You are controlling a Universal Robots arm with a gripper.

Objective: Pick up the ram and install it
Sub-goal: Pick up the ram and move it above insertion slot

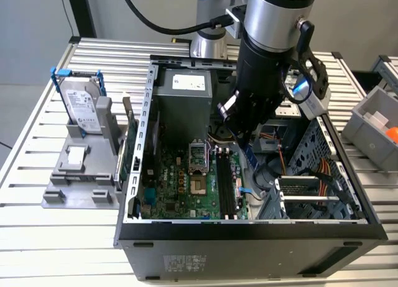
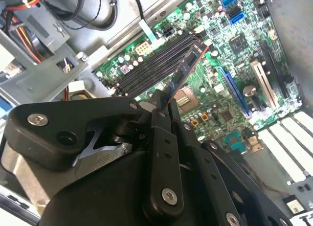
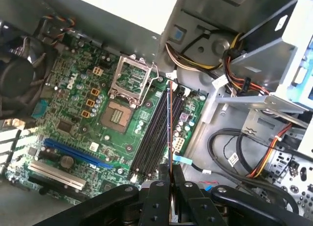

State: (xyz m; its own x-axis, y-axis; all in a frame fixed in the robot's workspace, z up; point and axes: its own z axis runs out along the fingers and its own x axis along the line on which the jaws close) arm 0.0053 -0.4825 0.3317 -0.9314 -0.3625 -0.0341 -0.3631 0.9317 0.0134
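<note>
- Dark blue-green ram [image 2: 188, 64] is clamped between the fingers of the gripper [image 2: 164, 101]. The jaws are closed on one end and the rest of the stick sticks out past the tips.
- In the first wrist view the ram [image 3: 169, 128] is seen edge-on as a thin line running out from the gripper [image 3: 170, 174] over the bank of long black slots [image 3: 156, 128].
- Key relation: the ram's long axis runs approx. along the slots [image 2: 156, 64], not across them. A small skew shows in both wrist views; it may be camera angle only, can't separate the two.
- The ram sits over the slots at the motherboard [image 3: 73, 118] edge, just beside the processor socket [image 3: 132, 79], on the side away from the blue card slot.
- Height: the ram looks raised above the slots, not seated. Contact between its lower edge and a slot can't be told from these views.
- In the exterior view the gripper [image 1: 239, 135] hangs inside the open case [image 1: 249, 228], above the slot bank.
- Judgement: the pick-up is done and the install isn't, since no slot has a stick in it.
- The hard drive [image 1: 81, 104] stands in its holder outside the case on the exterior view's left, well apart and not involved.
</note>
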